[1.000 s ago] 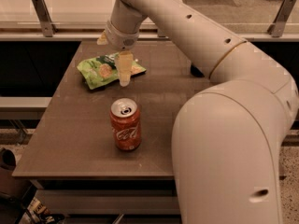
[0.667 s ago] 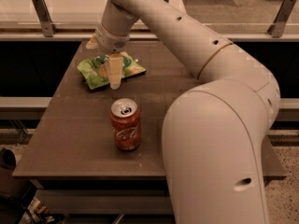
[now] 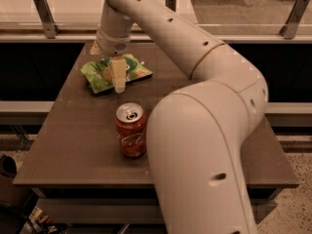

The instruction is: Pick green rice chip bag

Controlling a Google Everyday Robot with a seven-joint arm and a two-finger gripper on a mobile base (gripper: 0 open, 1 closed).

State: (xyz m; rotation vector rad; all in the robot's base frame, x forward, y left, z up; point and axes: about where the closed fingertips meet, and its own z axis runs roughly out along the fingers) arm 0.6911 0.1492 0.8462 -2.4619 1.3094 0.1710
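Light-green and crinkly, lying flat on the far-left part of the brown table (image 3: 73,145): green rice chip bag (image 3: 138,71), logo and pictured chips facing up. Long axis roughly left to right across the view, a little askew to the table's edges.

Reaching in from the right in a long white curve, arm (image 3: 195,57) ending in the gripper (image 3: 117,79), pointed down and set over the middle of the bag, its tip crossing the bag's near edge as seen from here. No sideways gap to close, then: bag straight beneath the tool rather than off to either side. Spread wide; touching the foil or hovering just above it: cannot tell from this angle, with the wrist covering the bag's centre.

Judged from that, mostly a matter of height now. Lower straight down, pinch across the short axis where the bag is narrowest, lift without dragging.

Nearer the camera, upright and apart from the bag, orange-red soda can (image 3: 130,130); outside a straight descent, though near enough to mind on the way back.
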